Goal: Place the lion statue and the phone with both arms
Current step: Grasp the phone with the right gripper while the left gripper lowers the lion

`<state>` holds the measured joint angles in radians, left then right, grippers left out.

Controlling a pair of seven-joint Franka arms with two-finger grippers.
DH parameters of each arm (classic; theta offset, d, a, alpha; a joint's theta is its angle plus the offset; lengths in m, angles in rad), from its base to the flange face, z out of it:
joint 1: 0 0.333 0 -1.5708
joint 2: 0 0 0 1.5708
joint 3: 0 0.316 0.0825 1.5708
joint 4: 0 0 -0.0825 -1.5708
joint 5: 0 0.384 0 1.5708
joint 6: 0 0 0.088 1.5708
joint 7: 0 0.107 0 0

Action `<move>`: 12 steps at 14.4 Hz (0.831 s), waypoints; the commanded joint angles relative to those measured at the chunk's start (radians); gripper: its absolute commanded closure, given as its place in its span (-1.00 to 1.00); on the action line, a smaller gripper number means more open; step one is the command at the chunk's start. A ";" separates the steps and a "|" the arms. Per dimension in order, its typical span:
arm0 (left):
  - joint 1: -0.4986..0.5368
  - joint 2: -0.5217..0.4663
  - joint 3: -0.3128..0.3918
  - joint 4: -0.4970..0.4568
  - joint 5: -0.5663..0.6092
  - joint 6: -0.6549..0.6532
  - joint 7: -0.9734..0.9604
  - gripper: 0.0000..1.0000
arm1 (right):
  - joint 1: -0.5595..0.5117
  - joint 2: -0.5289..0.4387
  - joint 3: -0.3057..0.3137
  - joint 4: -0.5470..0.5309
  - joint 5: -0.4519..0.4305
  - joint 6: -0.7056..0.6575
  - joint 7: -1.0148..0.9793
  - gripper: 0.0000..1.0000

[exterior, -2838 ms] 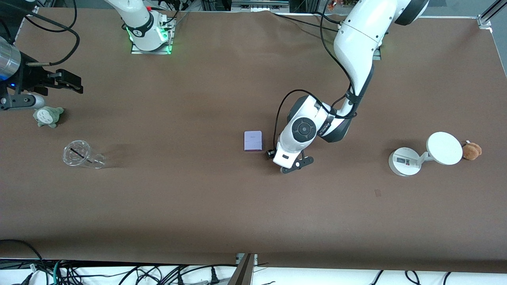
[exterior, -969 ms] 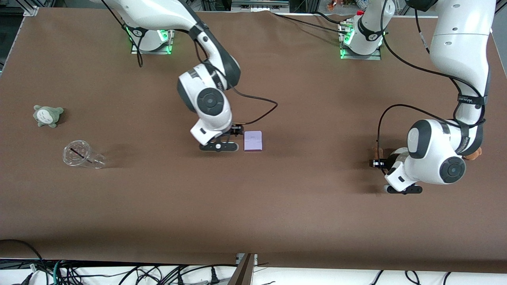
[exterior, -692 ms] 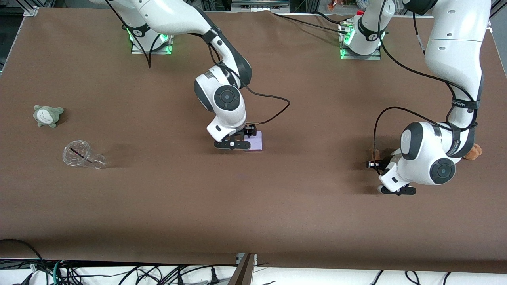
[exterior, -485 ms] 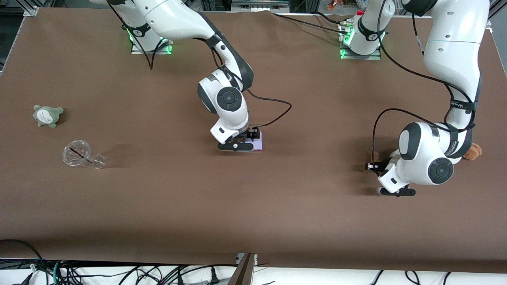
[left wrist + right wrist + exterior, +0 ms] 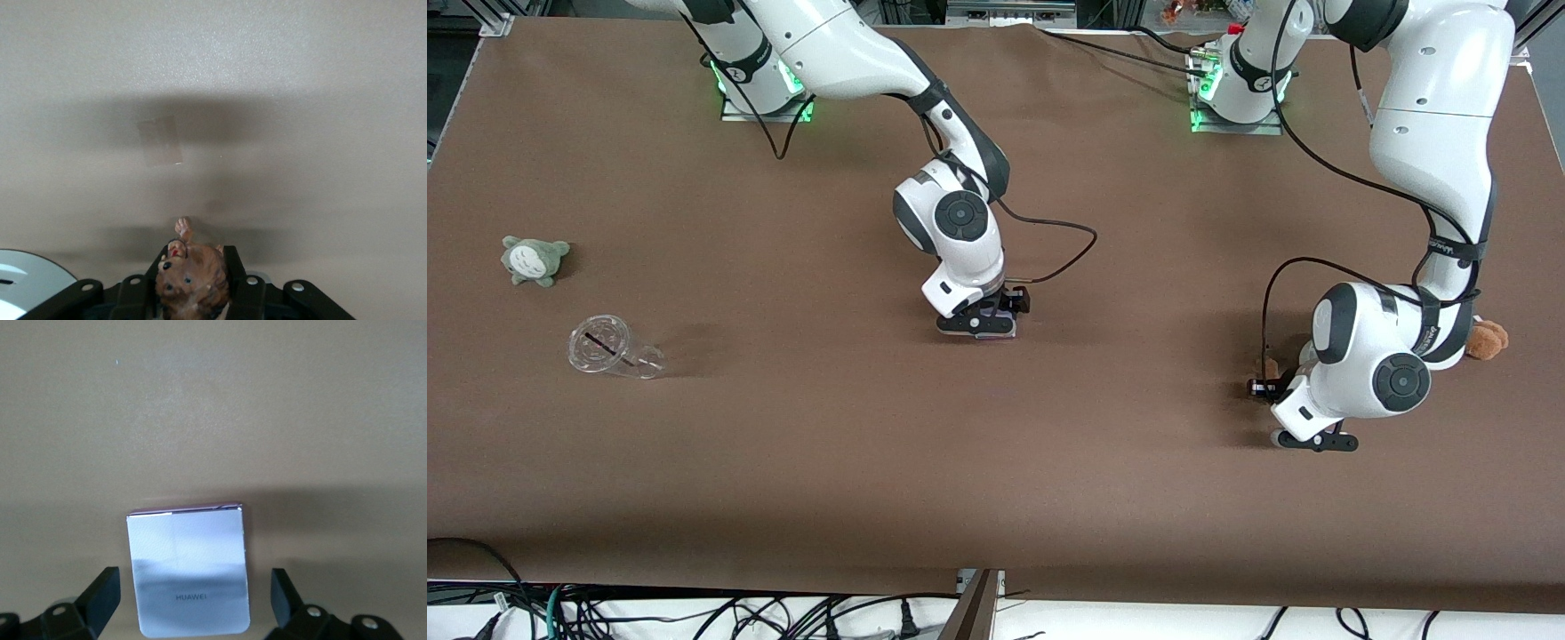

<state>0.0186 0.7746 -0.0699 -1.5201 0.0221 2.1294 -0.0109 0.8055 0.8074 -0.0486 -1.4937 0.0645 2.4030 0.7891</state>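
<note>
Phone (image 5: pixel 190 570) flat on table (image 5: pixel 871 462) mid-length, right gripper (image 5: pixel 978 322) over it, fingers either side. Left gripper (image 5: pixel 193 280) toward left arm's end, holding lion statue (image 5: pixel 190 277) above table. Plush toy (image 5: pixel 1487 340) beside left wrist. Cup (image 5: pixel 609 348) and grey plush (image 5: pixel 534 260) at right arm's end, cup nearer camera.

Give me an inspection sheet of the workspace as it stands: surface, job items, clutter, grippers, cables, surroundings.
Surface: brown table, with a faint rectangular mark.
Job's things: phone flat on the table; lion statue held off the table.
Clutter: grey plush toy and clear plastic cup on its side at the right arm's end; brown plush toy and white stand at the left arm's end.
Grippers: right gripper open, fingers either side of the phone; left gripper shut on the lion statue.
Cables: black cables looped from both wrists.
Surroundings: loose cables below the table edge.
</note>
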 commanded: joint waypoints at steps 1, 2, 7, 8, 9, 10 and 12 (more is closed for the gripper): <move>0.003 0.000 -0.002 0.000 0.022 0.010 0.014 0.79 | 0.012 0.018 -0.005 0.013 0.015 0.039 0.012 -1.00; 0.003 0.000 -0.002 0.001 0.021 0.010 0.014 0.45 | 0.017 0.025 -0.005 0.013 0.014 0.053 0.010 -1.00; 0.012 -0.003 -0.007 0.004 0.009 0.010 0.016 -1.00 | 0.024 0.032 -0.008 0.013 -0.021 0.062 0.001 -1.00; 0.014 -0.006 -0.007 0.005 0.009 0.007 0.016 -1.00 | 0.024 0.032 -0.008 0.013 -0.028 0.061 0.001 -1.00; 0.015 -0.012 -0.008 0.006 0.009 0.000 0.016 -1.00 | 0.024 0.032 -0.010 0.013 -0.029 0.062 0.001 -1.00; 0.015 -0.029 -0.011 0.006 0.009 -0.011 0.013 -1.00 | 0.023 0.032 -0.011 0.013 -0.029 0.062 -0.001 -1.00; 0.001 -0.093 -0.013 0.014 0.015 -0.101 0.017 -1.00 | 0.020 0.032 -0.014 0.013 -0.031 0.062 -0.016 -1.00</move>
<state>0.0240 0.7596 -0.0734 -1.5043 0.0224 2.1141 -0.0106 0.8202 0.8297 -0.0534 -1.4934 0.0490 2.4557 0.7836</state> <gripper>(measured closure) 0.000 0.000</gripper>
